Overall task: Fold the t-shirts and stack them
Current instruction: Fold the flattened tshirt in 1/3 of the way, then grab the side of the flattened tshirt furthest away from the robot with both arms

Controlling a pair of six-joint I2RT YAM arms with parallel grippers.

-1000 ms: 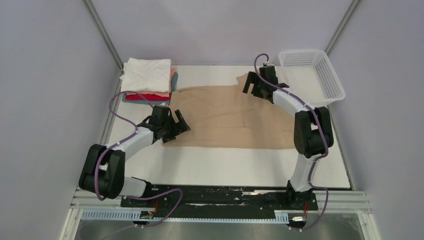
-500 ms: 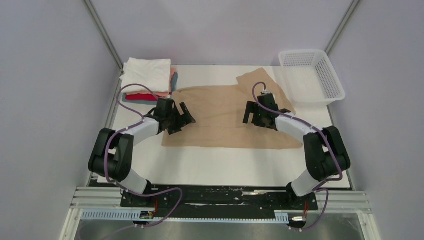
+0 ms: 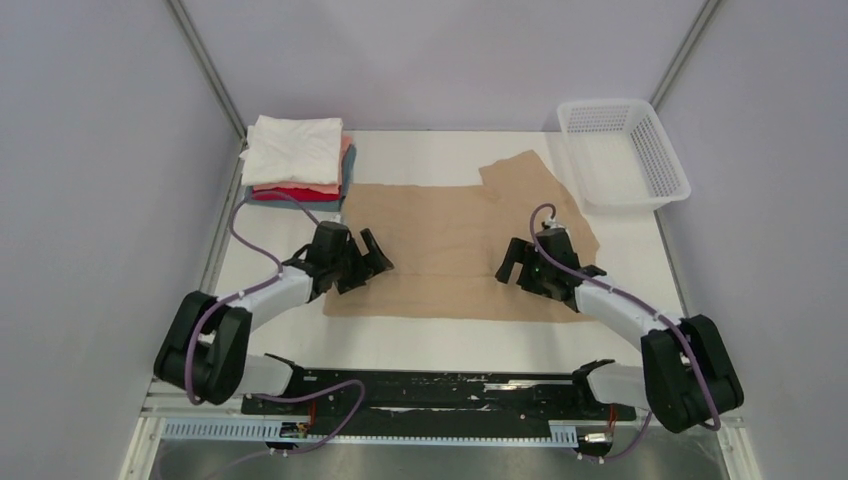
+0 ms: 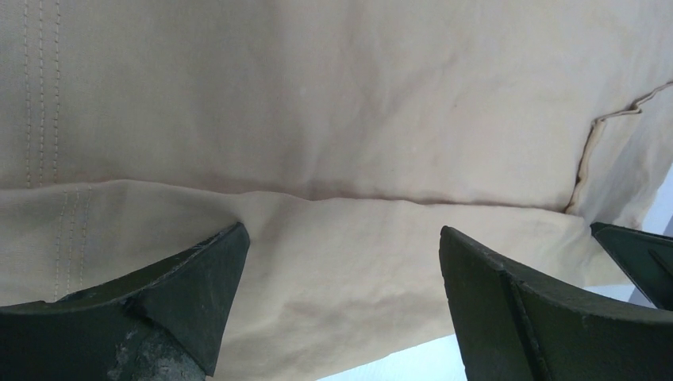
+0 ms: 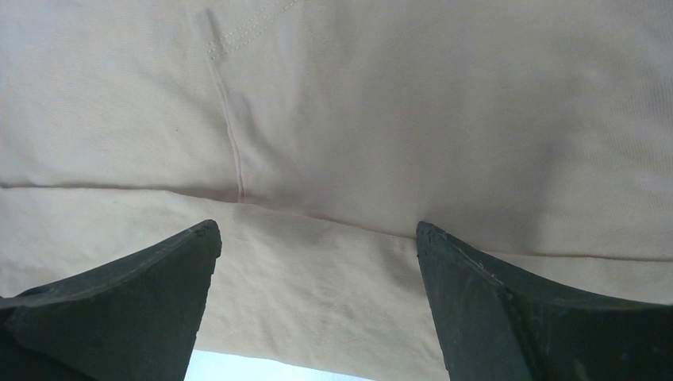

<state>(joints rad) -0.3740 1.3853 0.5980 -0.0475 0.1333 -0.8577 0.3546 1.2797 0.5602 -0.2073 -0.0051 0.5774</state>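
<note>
The tan t-shirt [image 3: 450, 235] lies spread flat on the white table, with one sleeve [image 3: 525, 175] reaching to the back right. A stack of folded shirts [image 3: 295, 150] sits at the back left: white on top, then pink, red and blue-grey. My left gripper [image 3: 375, 258] is open over the tan shirt's near left part. My right gripper [image 3: 510, 262] is open over its near right part. In the left wrist view my gripper [image 4: 341, 230] straddles tan cloth [image 4: 341, 119] with a crease across it. The right wrist view shows my gripper [image 5: 317, 226] likewise over creased cloth [image 5: 397, 103].
A white plastic mesh basket [image 3: 660, 160] stands at the back right, close to the shirt's sleeve. Bare white table [image 3: 450, 345] runs between the shirt's near edge and the arm bases. Grey walls close in both sides.
My right gripper has come from the far sleeve back to the shirt's near right part. My left gripper swung out and back over the near left. The shirt's near edge lies closer to me.
</note>
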